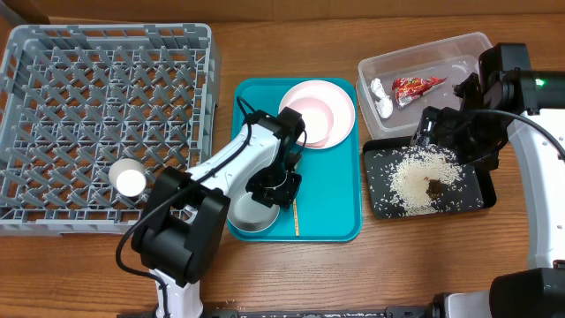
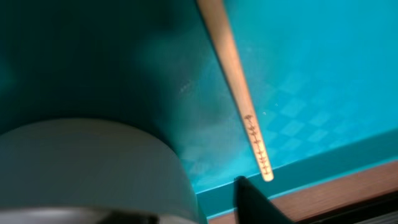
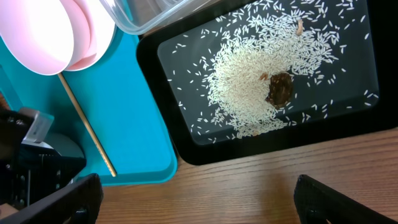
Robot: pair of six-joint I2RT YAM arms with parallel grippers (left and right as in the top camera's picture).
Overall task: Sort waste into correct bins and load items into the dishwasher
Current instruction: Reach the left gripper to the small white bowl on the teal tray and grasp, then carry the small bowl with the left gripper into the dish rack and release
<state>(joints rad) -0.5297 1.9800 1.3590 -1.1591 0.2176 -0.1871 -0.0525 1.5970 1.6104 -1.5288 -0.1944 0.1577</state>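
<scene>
The grey dish rack (image 1: 106, 124) is the largest thing, and it stands well to the left of the left gripper (image 1: 275, 187). The teal tray (image 1: 340, 216) lies directly under this gripper. The black tray (image 1: 472, 199) lies below the right gripper (image 3: 198, 186), and the clear tub (image 1: 441, 49) stands just beyond this gripper, on its far side.

The white plate (image 1: 347, 115) rests on the far part of the teal tray, beyond the left gripper and a little to its right. The light grey bowl (image 1: 247, 215) stands on the near part of the teal tray. The left gripper is low at the bowl's right rim. In the left wrist view only one dark finger (image 2: 252, 200) shows, beside the bowl's wall, so I cannot tell if this gripper, which is partly open, touches the bowl.

The pinkish bowl (image 1: 309, 108) sits on the plate. The white cup (image 1: 130, 180) stands upright in the near part of the rack, far to the left of the left gripper.

The red-and-white wrapper (image 1: 417, 86) and the white tissue (image 1: 381, 99) lie in the tub, beyond the right gripper. The wooden stick (image 2: 239, 93) lies flat on the teal tray just right of the left gripper, with one end near the tray's near edge.

The rice grains (image 3: 239, 93) are spread in the black tray, with the brown scrap (image 3: 280, 89) among them. The right gripper's fingers stand wide apart and hold nothing.
</scene>
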